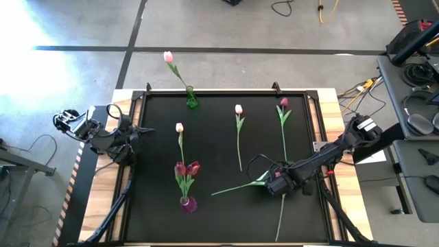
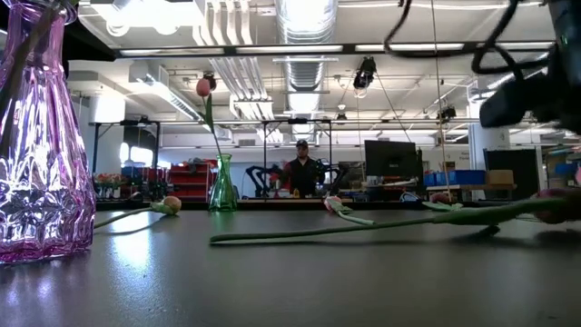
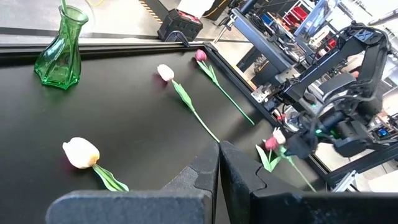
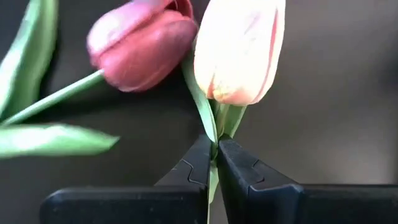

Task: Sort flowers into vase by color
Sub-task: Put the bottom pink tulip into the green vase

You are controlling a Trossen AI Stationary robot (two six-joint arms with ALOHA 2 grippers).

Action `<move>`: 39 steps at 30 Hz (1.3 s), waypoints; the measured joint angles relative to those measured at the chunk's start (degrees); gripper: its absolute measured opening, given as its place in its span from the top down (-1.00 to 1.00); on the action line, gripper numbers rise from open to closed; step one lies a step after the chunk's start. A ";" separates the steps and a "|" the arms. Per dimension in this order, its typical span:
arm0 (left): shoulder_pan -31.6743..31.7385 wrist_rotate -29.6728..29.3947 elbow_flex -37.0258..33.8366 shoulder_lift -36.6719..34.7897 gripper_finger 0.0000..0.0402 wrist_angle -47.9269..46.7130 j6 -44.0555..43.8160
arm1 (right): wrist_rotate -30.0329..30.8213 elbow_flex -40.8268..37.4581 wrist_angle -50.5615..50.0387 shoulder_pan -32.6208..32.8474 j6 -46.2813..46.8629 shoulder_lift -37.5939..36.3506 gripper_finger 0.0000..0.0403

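My right gripper (image 1: 269,182) is low over the table's near right part, shut on a pale pink tulip (image 4: 239,50). A magenta tulip (image 4: 140,53) lies right beside that head, its stem (image 1: 233,187) running left along the table. The green vase (image 1: 191,99) at the far edge holds one pale tulip (image 1: 168,57). The purple vase (image 1: 187,203) near the front holds magenta tulips (image 1: 187,168). Two pale tulips (image 1: 179,127) (image 1: 238,109) and two magenta tulips (image 1: 284,103) lie loose on the mat. My left gripper (image 1: 134,145) waits shut at the table's left edge. My right gripper pinches the pale tulip's stem (image 4: 213,130) just below the head, between the two fingertips, with a leaf caught alongside. The fingers come in low, slanting from the table's right. The head juts out past the fingertips; the stem (image 1: 280,219) trails toward the near edge.
A raised black frame (image 1: 226,91) borders the dark mat. Bare mat lies along the near left. In the low view the purple vase (image 2: 41,136) stands close in front, and a person (image 2: 301,168) is far behind the table.
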 joint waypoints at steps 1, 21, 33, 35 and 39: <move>0.00 0.02 0.00 0.00 1.00 0.00 0.00 | 0.37 1.79 -2.18 0.00 -0.62 -0.13 0.93; -0.02 -2.85 0.00 0.00 1.00 0.02 1.95 | 60.84 41.40 -32.38 -14.21 -43.03 -4.01 0.94; -0.02 -11.74 0.00 0.00 1.00 1.46 2.82 | 18.34 39.48 35.04 -51.43 -121.21 -8.67 0.94; 0.00 -11.82 0.00 -0.01 1.00 1.54 2.82 | 10.82 39.46 39.36 -56.10 -124.16 -6.29 0.94; -0.02 -12.13 0.00 0.09 1.00 1.97 3.91 | -0.66 39.40 50.42 -60.98 -126.05 0.53 0.94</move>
